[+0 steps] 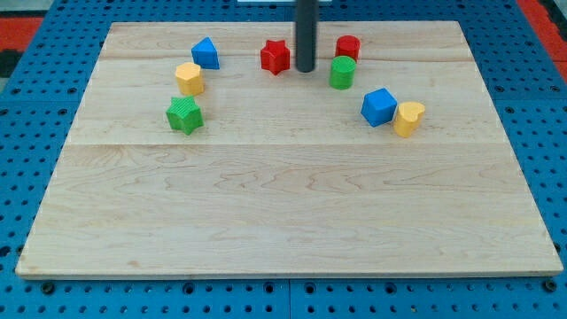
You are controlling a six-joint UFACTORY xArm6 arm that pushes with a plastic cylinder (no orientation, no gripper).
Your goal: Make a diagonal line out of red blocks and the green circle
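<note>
Nearest the view's bottom lies the bare front of the pale wooden board (283, 221), resting on a blue perforated table (27, 159). Further up on the view's left, a green star-shaped block (184, 115) sits below a yellow hexagonal block (189, 78) and a blue triangular block (205, 53). On the right, a blue cube (379, 106) touches a yellow heart-shaped block (408, 118). My tip (306, 70) stands between the red star block (275, 57) and the green circle (342, 72), just beside both. A second red block (347, 47) sits right above the green circle. No pincer exists on this rod
</note>
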